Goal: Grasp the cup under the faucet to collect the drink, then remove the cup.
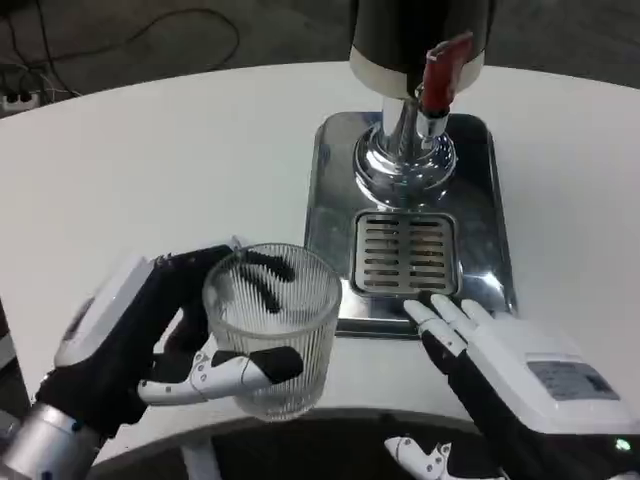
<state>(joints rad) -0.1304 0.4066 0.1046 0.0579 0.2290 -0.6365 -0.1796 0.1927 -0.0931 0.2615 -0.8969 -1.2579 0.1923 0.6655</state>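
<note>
the left hand (150, 340) has its fingers wrapped around the cup (272, 325), a clear ribbed glass held upright near the front edge of the white surface (150, 170), to the left of the drink dispenser (420, 60). the cup looks empty; nothing can be seen in it except the dark fingers showing through the glass. it is not under the faucet (437, 95), which hangs with its red lever (443, 68) above the slotted drip grate (405, 252) on the shiny metal tray (330, 180).

so the grasp seems done, but the filling is not: the cup most likely has to go onto or over the grate, below the faucet, the lever has to be worked, and only then can the cup be taken away. the right hand (510, 375) lies just in front of the tray's near edge, holding nothing, fingers stretched out and slightly apart, pointing toward the grate.
</note>
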